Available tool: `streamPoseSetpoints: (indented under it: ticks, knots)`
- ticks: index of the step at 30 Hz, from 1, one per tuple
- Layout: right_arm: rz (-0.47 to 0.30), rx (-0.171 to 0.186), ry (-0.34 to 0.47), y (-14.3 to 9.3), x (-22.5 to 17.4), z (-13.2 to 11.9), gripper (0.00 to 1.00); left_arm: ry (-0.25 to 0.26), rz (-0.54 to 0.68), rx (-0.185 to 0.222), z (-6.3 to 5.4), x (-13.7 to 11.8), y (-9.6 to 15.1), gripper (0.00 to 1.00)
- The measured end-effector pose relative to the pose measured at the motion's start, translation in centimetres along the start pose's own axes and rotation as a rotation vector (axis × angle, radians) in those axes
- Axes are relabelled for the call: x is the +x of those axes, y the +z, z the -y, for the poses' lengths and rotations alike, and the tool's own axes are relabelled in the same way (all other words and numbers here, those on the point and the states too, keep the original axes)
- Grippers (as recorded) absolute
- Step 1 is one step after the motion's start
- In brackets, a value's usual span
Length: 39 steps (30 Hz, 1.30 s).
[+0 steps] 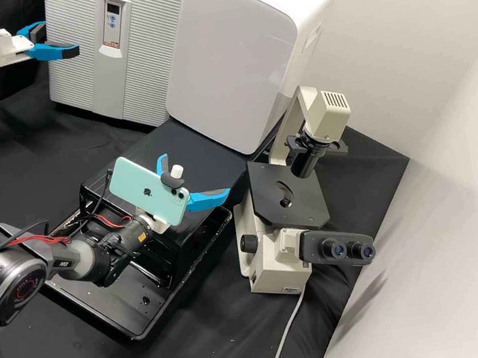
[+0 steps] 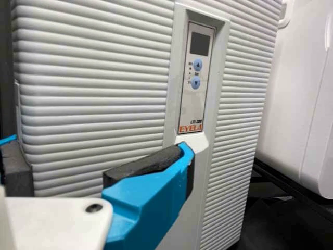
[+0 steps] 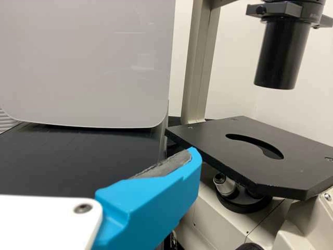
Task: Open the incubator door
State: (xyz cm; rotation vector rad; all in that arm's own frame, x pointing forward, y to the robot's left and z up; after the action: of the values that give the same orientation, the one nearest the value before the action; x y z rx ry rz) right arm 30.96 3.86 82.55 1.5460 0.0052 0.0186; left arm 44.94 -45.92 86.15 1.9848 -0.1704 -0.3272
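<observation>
We face the incubator (image 1: pixel 154 34), left gripper (image 1: pixel 61 39) open, likely to hook its door (image 2: pixel 93 104); right gripper (image 1: pixel 195 174), open, hangs spare by the microscope (image 1: pixel 272 265) at the desk's (image 1: pixel 370 160) right edge.

We wear dark grey on our arms (image 1: pixel 70 256), with a red-ringed round joint (image 1: pixel 25 289), red cables (image 1: pixel 47 238) and yellow labels (image 1: pixel 142 236), while our left gripper (image 1: pixel 61 39) and right gripper (image 1: pixel 195 174) pair white plates (image 2: pixel 57 224) and dark screws (image 2: pixel 94 208) with bright blue fingers (image 3: pixel 151 211) and dark pads (image 2: pixel 143 165).
</observation>
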Motion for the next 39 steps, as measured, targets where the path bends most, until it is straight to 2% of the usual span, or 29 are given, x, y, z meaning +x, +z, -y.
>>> streamPoseSetpoints:
  ticks: [13,23,29,39]
  knots:
    - [0.0,0.0,0.0,0.0,0.0,0.0,1.0,-0.002,-0.022,-0.001,-0.14,-0.15,-0.44,0.0]
    - [0.0,0.0,0.0,0.0,0.0,0.0,1.0,0.008,-0.043,-0.023,-0.4,-0.54,-0.36,0.0]
    - [0.0,0.0,0.0,0.0,0.0,0.0,1.0,0.008,-0.056,-0.043,-0.14,-0.86,-0.42,0.0]
    - [0.0,0.0,0.0,0.0,0.0,0.0,1.0,0.016,-0.068,-0.054,-0.23,-0.9,-0.6,0.0]
